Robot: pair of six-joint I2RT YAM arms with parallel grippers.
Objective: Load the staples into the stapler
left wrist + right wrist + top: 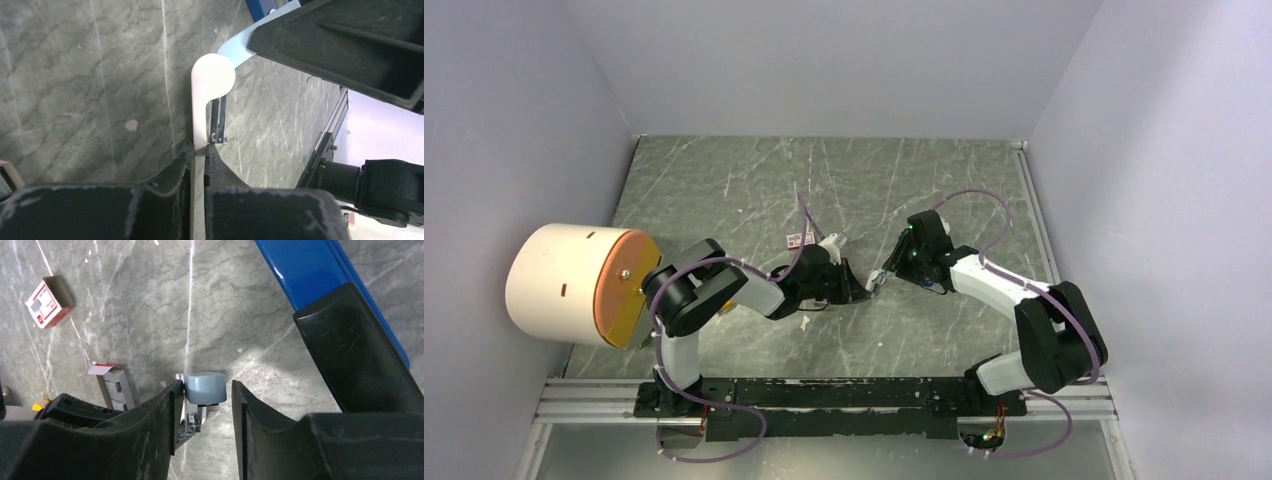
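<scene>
- Nearby, the staples (116,390) lay flat on the table (225,315); the blue stapler (320,280) was just beside the right gripper (206,390).
- The left gripper (199,150) was clamped on the white arm of the held piece (212,80); the right gripper's fingers (160,410) stood apart around its pale blue-grey part.
- Best to go slowly: the grippers were crowded together, with open table toward the red-and-white box (47,302).

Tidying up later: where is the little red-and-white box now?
The red-and-white box lies on the table in the upper left of the right wrist view, well left of the blue stapler at the upper right.
</scene>
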